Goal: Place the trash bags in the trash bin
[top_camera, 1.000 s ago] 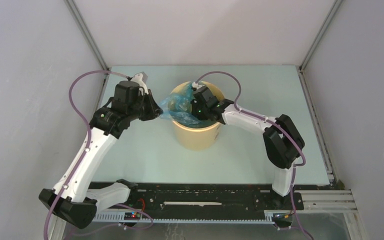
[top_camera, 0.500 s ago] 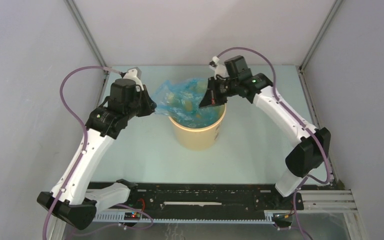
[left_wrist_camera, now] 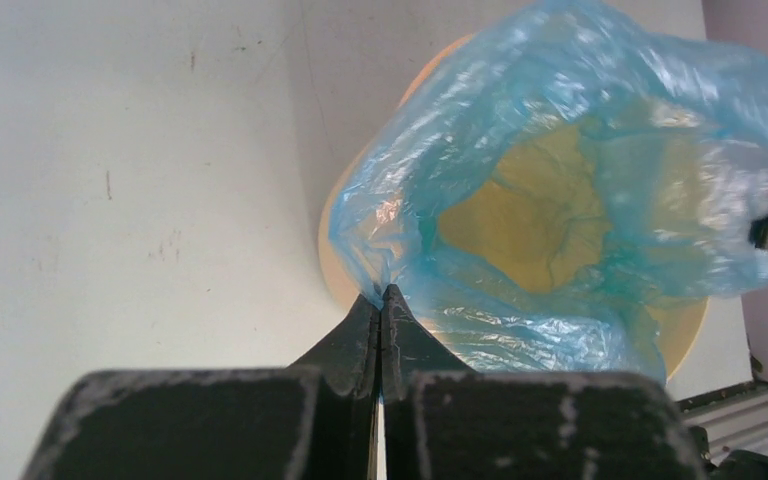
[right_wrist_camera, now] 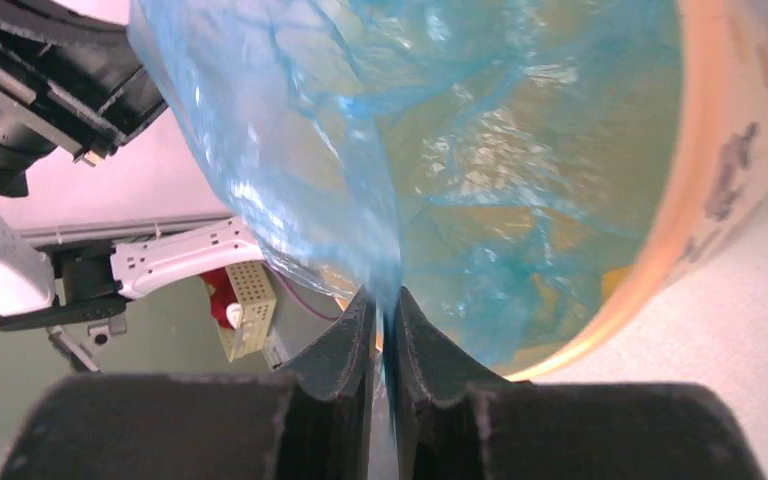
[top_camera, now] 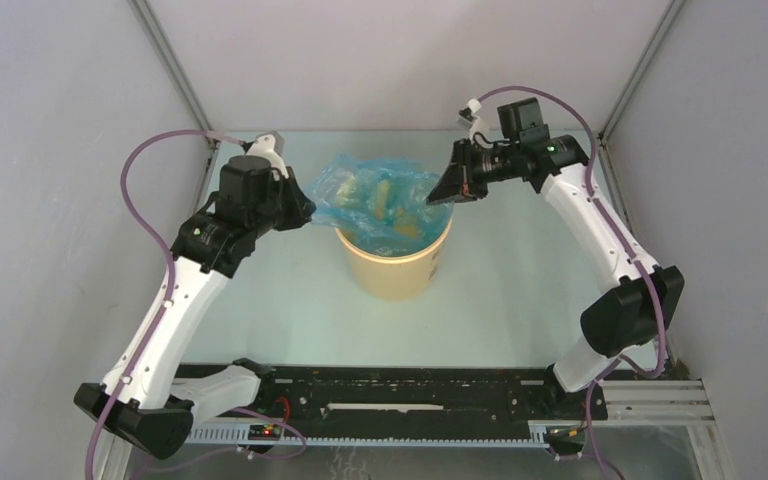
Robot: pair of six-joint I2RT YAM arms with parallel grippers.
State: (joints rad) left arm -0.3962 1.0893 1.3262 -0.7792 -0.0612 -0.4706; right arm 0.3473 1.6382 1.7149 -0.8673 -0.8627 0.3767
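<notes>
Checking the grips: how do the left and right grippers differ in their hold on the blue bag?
The left gripper pinches the left edge of the trash bag, jaws fully together; the right gripper pinches its right edge, a thin film-filled slit between its jaws. Both stretch the bag open over the trash bin.

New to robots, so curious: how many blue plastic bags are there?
1. The blue bag spreads over the bin, pinched by the left end effector and the right end effector. More could hide inside.
</notes>
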